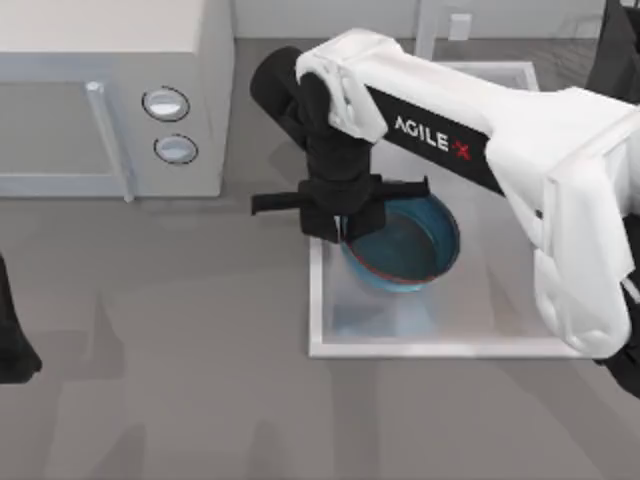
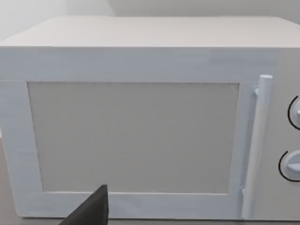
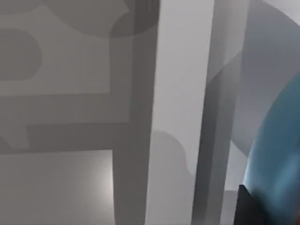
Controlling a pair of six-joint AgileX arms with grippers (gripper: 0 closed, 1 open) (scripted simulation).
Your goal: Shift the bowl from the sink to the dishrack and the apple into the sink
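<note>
**Over the basin's left edge: right gripper at the bowl's rim**

Item 1. Round glossy blue bowl (image 1: pixel 405 250), dark teal inside, thin reddish-brown rim. Location: inside the large white rectangular sink (image 1: pixel 420 348), towards its left side and near the left rim. Upright. Whether it rests on the basin floor or is raised off it cannot be told. In the right wrist view its blue wall (image 3: pixel 276 159) sits beside the basin's white rim.

Item 2. Right gripper (image 1: pixel 340 222), black, on the white AgileX arm reaching across from the table's right. Location: directly over the bowl's left rim, at the sink's left edge. Grip: cannot tell whether the fingers are spread or closed on the rim; the wrist body covers them from above.

Item 3. Left gripper (image 2: pixel 91 211), parked at the table's left edge, facing the white microwave (image 2: pixel 140 126) with its two round knobs. Grip: cannot tell.

Progress, as a judgement: early. The bowl lies within the sink, so the transfer to the dishrack is not yet done; the step in hand appears to be taking the bowl by its rim. The apple's move into the sink remains entirely to do.
</note>
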